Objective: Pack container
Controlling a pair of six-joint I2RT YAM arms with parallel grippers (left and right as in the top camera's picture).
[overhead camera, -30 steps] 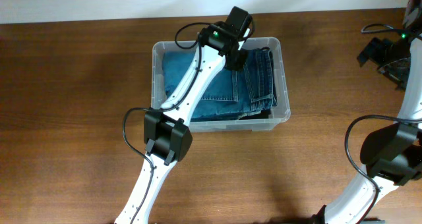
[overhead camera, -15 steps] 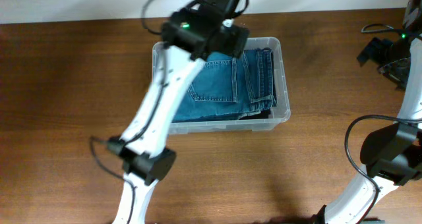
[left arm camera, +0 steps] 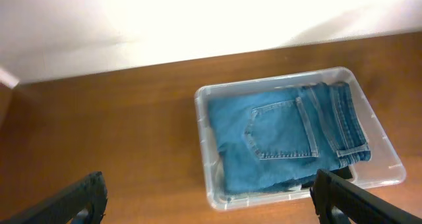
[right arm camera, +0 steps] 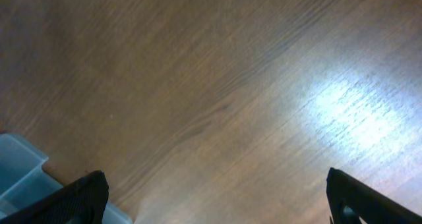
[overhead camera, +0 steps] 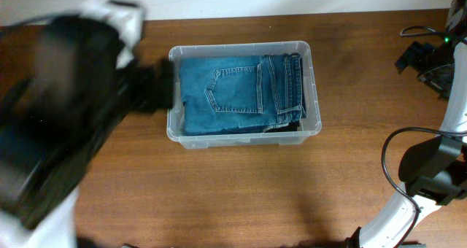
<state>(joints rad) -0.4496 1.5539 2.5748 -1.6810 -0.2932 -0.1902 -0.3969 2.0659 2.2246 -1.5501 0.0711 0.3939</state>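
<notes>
- The container [overhead camera: 315, 95] sits on the worktop [overhead camera: 241, 190] in the upper middle of the overhead frame; folded jeans [overhead camera: 233, 95] fill most of it, lying flat below the rim, so the packing looks largely done.
- The left gripper [left arm camera: 211, 207] is released, fingers spread wide with nothing between them; the right gripper [right arm camera: 217, 204] is likewise spread and empty, over bare wood.
- Risk: the left arm [overhead camera: 58, 131] shows as a large blur at the left of the overhead frame, close to the container's left wall; a low sweep there could clip the rim and slide the light bin.
- Risk: the jeans bunch at the lower right corner over something dark [overhead camera: 288, 125] that I cannot identify; that fold may spring up above the rim if left loose.
- Around: the right arm [overhead camera: 438, 168] stands at the right edge, well apart from the container; nothing else lies on the worktop between them.
</notes>
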